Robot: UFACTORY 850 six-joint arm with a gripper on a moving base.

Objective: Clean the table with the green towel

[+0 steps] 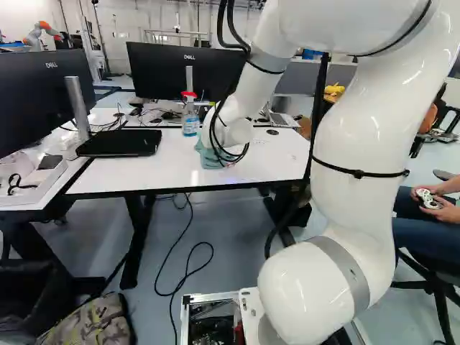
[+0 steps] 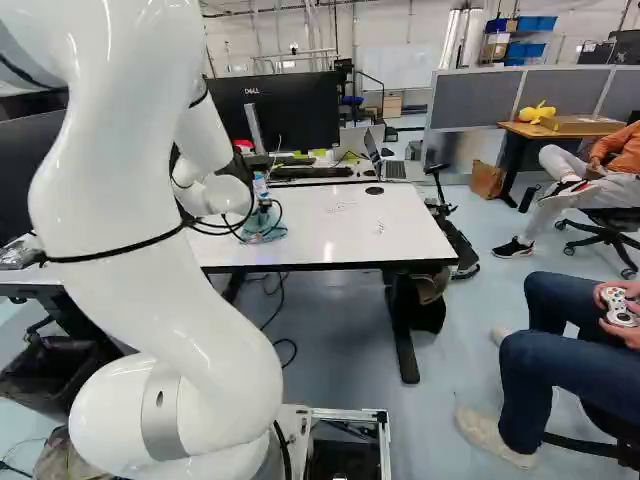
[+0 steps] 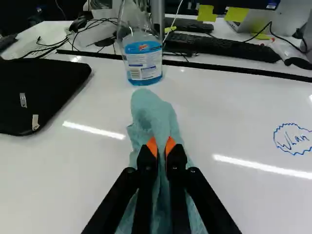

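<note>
Over the white table [image 3: 263, 204], the gripper [image 3: 161, 149] pinches the green towel [image 3: 150, 113] — its near folds partly hidden by fingers [image 3: 146, 163].

So there's a black monitor [image 1: 162, 68] near the top of the left base view, camo bag [image 1: 90, 323] lower left. Right base view's got some yellow thing [image 2: 537, 112] upper right, brown bag [image 2: 488, 180] below it.

Pale teal on towel [image 3: 153, 112]. Black on fingers [image 3: 145, 168], orange on pads [image 3: 152, 146]. White on table [image 3: 234, 114], black along edge, blue in scribble [image 3: 292, 138]. Blue and white on bottle label [image 3: 144, 61], red on cap [image 1: 188, 94]. White on arm [image 1: 359, 136], grey on bands [image 1: 343, 266]. Yellow on notes [image 3: 206, 13]. Green-brown camo on bag [image 1: 88, 323].
</note>
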